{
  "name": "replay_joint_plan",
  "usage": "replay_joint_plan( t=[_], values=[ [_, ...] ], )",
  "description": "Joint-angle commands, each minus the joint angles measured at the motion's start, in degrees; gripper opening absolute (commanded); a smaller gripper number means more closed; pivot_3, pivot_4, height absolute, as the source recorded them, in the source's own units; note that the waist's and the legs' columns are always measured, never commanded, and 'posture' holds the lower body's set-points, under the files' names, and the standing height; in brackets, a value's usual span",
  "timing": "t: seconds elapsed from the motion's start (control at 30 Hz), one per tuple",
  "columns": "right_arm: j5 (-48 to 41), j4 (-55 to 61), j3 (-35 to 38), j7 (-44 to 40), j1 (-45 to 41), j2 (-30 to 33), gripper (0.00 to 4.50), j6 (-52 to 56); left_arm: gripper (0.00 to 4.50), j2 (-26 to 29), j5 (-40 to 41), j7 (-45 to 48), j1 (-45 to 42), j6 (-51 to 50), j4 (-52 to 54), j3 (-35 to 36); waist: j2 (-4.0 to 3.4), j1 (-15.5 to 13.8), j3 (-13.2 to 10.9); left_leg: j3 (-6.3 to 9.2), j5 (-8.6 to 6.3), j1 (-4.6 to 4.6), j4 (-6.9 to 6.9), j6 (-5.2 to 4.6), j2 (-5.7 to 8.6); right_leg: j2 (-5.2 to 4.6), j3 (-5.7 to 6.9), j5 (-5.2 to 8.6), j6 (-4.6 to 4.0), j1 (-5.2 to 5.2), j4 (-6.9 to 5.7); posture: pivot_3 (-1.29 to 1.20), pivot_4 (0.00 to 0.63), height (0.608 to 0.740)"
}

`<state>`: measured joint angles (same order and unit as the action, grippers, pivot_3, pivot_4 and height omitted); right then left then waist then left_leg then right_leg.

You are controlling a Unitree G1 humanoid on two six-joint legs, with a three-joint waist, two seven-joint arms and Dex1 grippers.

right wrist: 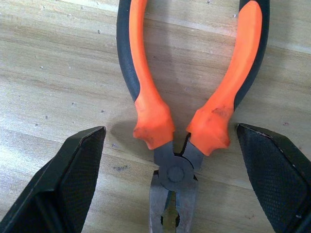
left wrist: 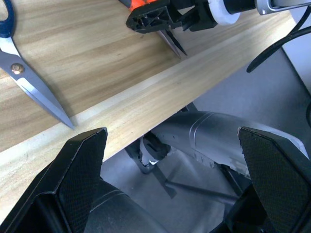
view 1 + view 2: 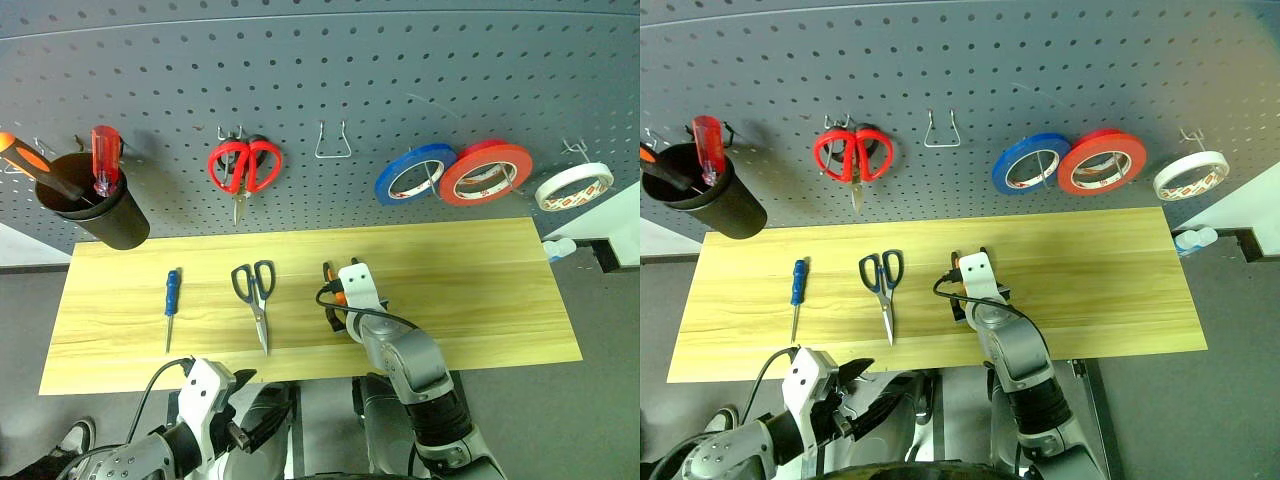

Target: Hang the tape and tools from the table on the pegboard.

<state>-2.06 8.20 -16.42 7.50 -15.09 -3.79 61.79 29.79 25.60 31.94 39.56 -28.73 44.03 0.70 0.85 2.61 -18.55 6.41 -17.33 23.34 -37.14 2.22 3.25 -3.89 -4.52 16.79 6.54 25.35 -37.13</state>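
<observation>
Right gripper (image 1: 170, 145) is stretched out over the middle of the table (image 3: 480, 300), tilted downward, its two black fingers (image 1: 58, 184) spread wide on either side of the pliers (image 1: 180, 111) without touching them. The pliers lie flat on the wood, orange-and-black handles pointing toward the pegboard (image 3: 400, 70), steel nose toward the near edge. Nothing is held in that gripper.

Left gripper (image 2: 170, 184) hangs low, off the near edge of the table, fingers (image 2: 77, 170) equally wide apart and empty, angled toward the table's front lip.

Left of the pliers the dark-handled scissors (image 3: 256, 296) lie closed, tips toward the near edge, and further left the small blue-handled screwdriver (image 3: 171, 305) lies nearly parallel to them. These three tools are well apart from each other. To the right of the pliers the tabletop is bare planking to its far corner.

On the grey pegboard, the red-orange tape (image 3: 486, 172) already hangs on a hook, overlapping the blue roll (image 3: 414, 174) to its left; a white roll (image 3: 574, 186) hangs further right. An empty wire hook (image 3: 332, 142) sits above the pliers, red-handled scissors (image 3: 243, 168) hang to its left, and a black cup (image 3: 100, 205) at the far left holds orange and red screwdrivers (image 3: 106, 155). The floor around the table is grey.
</observation>
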Motion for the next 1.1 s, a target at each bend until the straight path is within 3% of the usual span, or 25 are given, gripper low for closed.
replay_joint_plan(
  t=[0.03, 0.37, 0.47, 0.63, 0.67, 1.1],
  values=[
    [0.2, -0.8, 0.0, -0.4, 0.8, -2.1, 4.47, -1.0, 4.5, -0.2, 0.6, -0.3, 1.1, 0.2, 2.0, -0.7, 0.02, 0.0, 0.0, 0.0, 0.0, 0.0, 0.0, 0.0, 0.0, 0.0, 0.0, 0.0, 0.0, 0.0, 0.0, 0.05, 0.392, 0.724],
    [0.6, -1.1, 0.2, -1.0, 0.8, -2.2, 4.47, -2.8, 4.5, -0.2, 0.7, -0.7, 0.7, 0.1, 2.0, -1.1, 0.05, 0.0, -0.1, 0.0, 0.0, 0.0, 0.0, 0.0, 0.0, 0.0, 0.0, 0.0, 0.0, 0.0, 0.0, 0.05, 0.39, 0.724],
    [0.6, -1.1, 0.2, -1.1, 0.9, -2.3, 3.89, -3.1, 4.5, -0.2, 0.8, -0.8, 0.6, 0.1, 2.0, -1.2, 0.05, 0.0, -0.1, 0.0, 0.0, 0.0, 0.0, 0.0, 0.0, 0.0, 0.0, 0.0, 0.0, 0.0, 0.0, 0.05, 0.389, 0.724],
    [0.8, -0.9, 0.0, -1.3, 1.2, -2.3, 2.2, -3.4, 4.5, -0.2, 0.8, -1.0, 0.7, 0.3, 1.9, -1.4, 0.04, 0.0, -0.1, 0.0, 0.0, 0.01, 0.0, 0.0, 0.0, 0.0, 0.0, 0.0, 0.0, 0.0, 0.0, 0.05, 0.389, 0.724],
    [0.8, -1.0, 0.0, -1.4, 1.2, -2.2, 2.09, -3.5, 4.5, -0.2, 0.7, -1.0, 0.7, 0.3, 1.9, -1.5, 0.04, 0.0, -0.1, 0.0, 0.0, 0.01, 0.0, 0.0, 0.0, 0.0, 0.0, 0.0, 0.0, 0.0, 0.0, 0.05, 0.389, 0.724],
    [1.0, -0.9, -0.1, -2.2, 1.2, -1.8, 2.09, -4.0, 4.5, -0.2, 0.6, -1.0, -0.6, 0.4, 0.9, -2.0, 0.04, 0.0, -0.1, 0.0, 0.0, 0.01, 0.0, 0.0, 0.0, 0.0, 0.0, 0.0, 0.0, 0.01, 0.0, 0.05, 0.379, 0.724]
  ],
)
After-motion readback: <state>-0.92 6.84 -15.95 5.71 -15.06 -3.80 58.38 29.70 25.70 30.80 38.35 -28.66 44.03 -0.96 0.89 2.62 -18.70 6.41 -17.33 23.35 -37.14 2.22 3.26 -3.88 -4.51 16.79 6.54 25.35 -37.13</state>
